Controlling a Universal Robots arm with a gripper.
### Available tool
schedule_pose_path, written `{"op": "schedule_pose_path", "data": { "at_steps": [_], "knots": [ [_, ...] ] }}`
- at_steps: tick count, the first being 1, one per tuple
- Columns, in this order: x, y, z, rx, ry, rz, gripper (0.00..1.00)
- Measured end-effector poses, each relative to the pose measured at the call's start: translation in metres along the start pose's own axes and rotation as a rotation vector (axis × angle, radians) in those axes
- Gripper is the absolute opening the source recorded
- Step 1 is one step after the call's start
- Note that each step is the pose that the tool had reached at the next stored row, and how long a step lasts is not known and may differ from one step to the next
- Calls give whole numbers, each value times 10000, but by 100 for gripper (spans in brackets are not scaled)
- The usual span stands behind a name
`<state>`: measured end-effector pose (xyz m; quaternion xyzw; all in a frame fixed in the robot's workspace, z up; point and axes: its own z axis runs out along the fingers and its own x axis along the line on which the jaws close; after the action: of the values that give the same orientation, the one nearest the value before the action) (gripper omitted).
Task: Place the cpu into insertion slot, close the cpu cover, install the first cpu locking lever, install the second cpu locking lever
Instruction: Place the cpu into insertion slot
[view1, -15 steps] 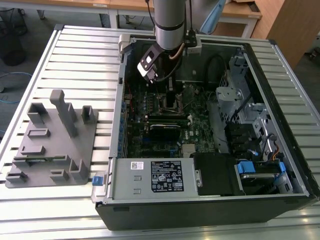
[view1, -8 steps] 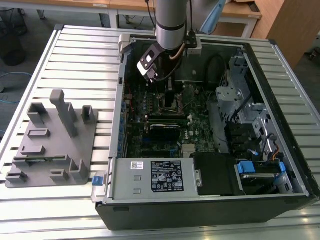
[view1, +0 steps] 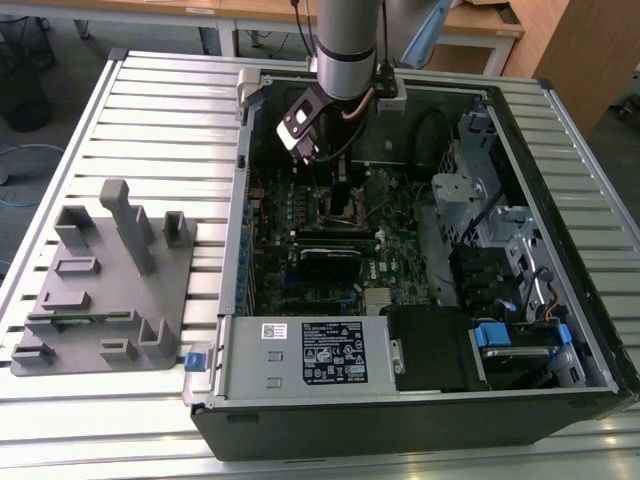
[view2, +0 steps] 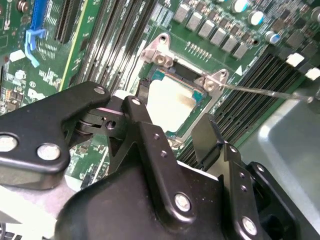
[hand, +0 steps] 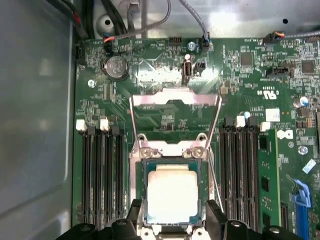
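The cpu (hand: 172, 192) lies flat in the insertion slot (hand: 139, 175) on the green motherboard, its silver-grey top showing; it is also seen in the second wrist view (view2: 170, 102). The cpu cover (hand: 175, 97) stands raised on its hinge behind the socket, a silver frame with an open window. A thin wire locking lever (view2: 265, 91) sticks out from the socket's corner, unlatched. My gripper (hand: 175, 210) hangs just above the socket, open, one black finger (hand: 135, 209) on each side of the chip with a gap. In the exterior view the gripper (view1: 340, 195) reaches down into the computer case.
Long black memory slots (hand: 100, 175) flank the socket on both sides. A coin battery (hand: 116, 66) and cables lie beyond the cover. The white-labelled power supply box (view1: 330, 355) sits at the case's near side, a drive cage (view1: 480, 200) on the exterior view's right, a grey fixture (view1: 100, 290) on the left.
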<state>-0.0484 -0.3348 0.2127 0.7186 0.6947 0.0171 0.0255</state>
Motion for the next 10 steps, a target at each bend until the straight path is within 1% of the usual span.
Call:
{"op": "schedule_pose_path", "data": {
  "at_steps": [10],
  "knots": [
    [0, 9, 0, 2, -1, 0, 61]
  ]
}}
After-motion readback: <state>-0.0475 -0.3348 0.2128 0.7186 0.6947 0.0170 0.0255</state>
